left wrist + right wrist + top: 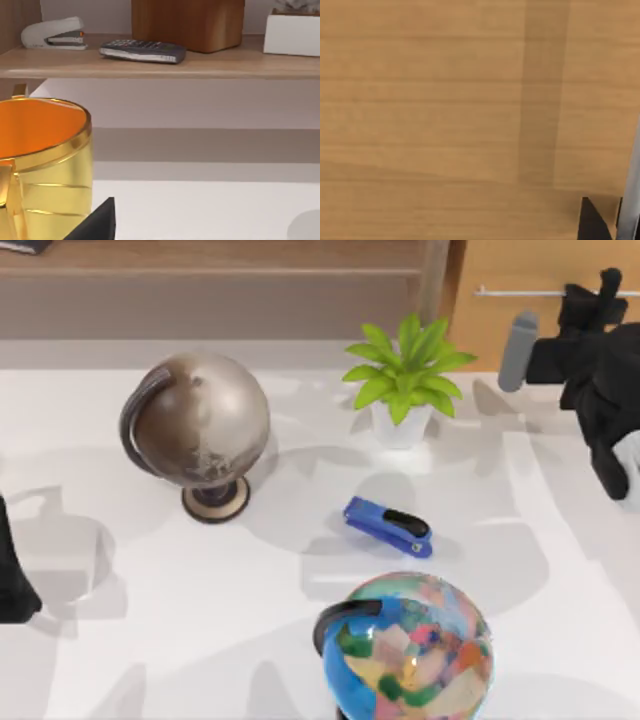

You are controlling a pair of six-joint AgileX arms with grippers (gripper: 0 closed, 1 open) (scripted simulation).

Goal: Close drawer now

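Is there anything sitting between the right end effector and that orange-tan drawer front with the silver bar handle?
Nothing visible. In the top view the right end effector is already at the light orange-tan wooden drawer front, beside its thin silver bar handle. The potted green plant stands clear to the left.

the right arm [600, 390] was matte black and blocky, with a grey cylindrical part [517, 350] jutting from its side and a pale grey patch [630, 465] behind that, farther from the pincer. the left arm [15, 575] was a plain black, angular mass. a black wedge-shaped finger [97, 222] edged the left wrist view.
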